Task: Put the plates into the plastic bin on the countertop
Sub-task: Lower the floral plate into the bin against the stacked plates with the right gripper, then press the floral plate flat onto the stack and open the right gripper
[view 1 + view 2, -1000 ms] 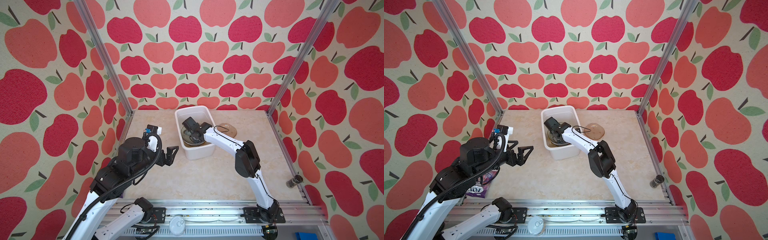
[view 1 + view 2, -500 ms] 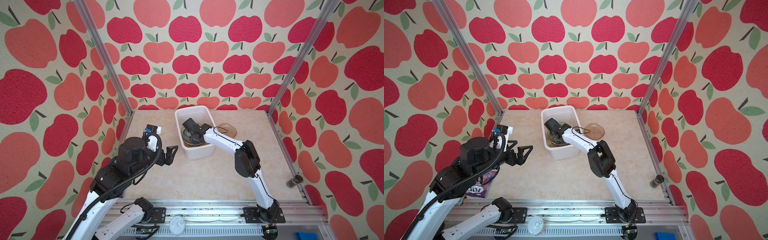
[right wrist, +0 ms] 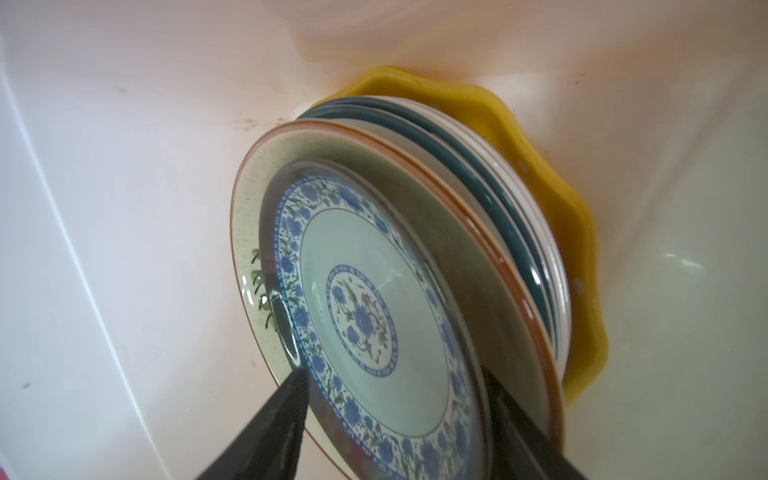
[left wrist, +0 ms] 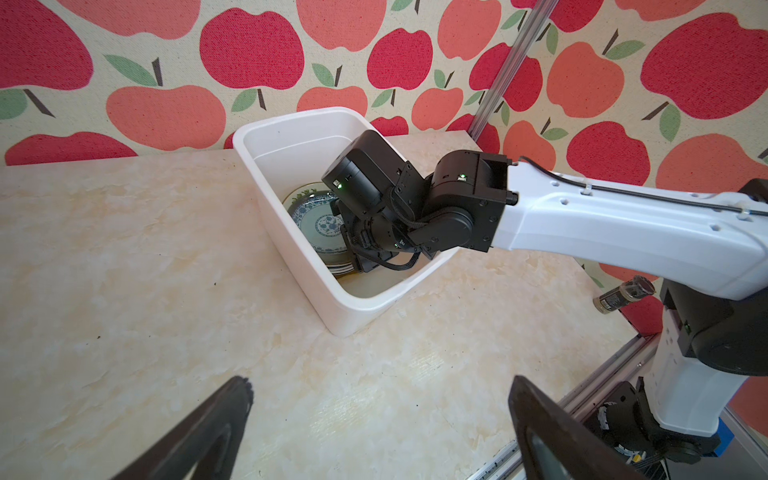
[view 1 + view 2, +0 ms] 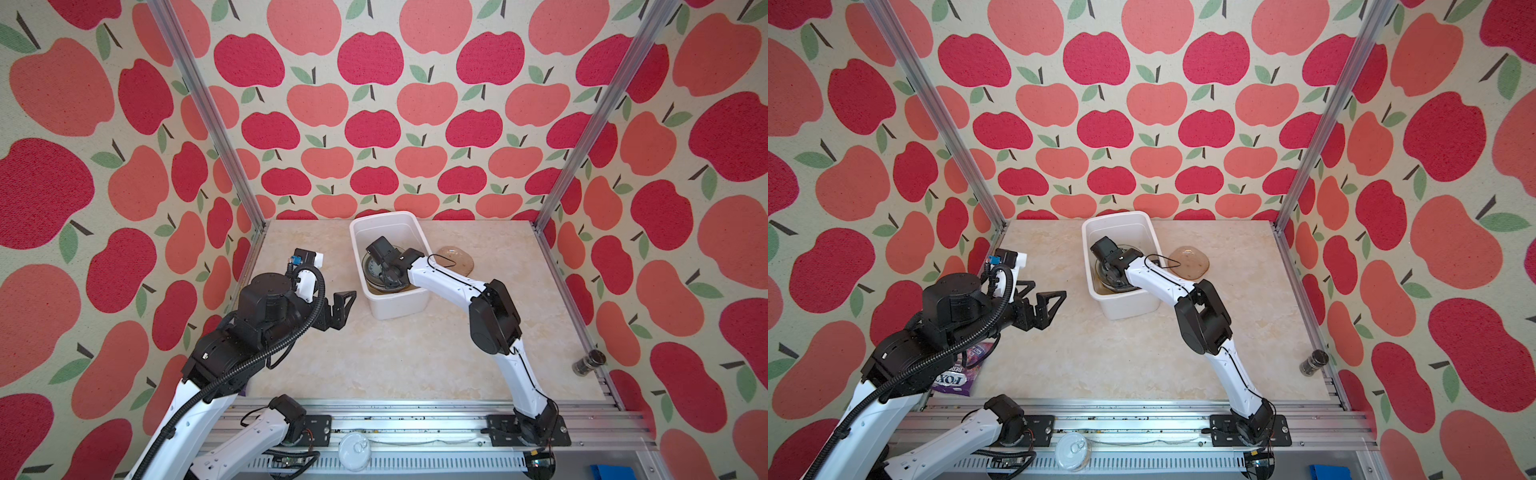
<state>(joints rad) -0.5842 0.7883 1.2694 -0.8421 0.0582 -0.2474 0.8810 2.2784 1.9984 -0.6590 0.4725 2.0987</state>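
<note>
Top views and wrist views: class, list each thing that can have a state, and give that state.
plastic bin, upright, holding plates
blue-patterned plate, in the bin's stack
translucent brown plate, on the countertop outside the bin
left gripper, open, empty
right gripper, open, inside the bin
small dark jar, standing upright
</note>
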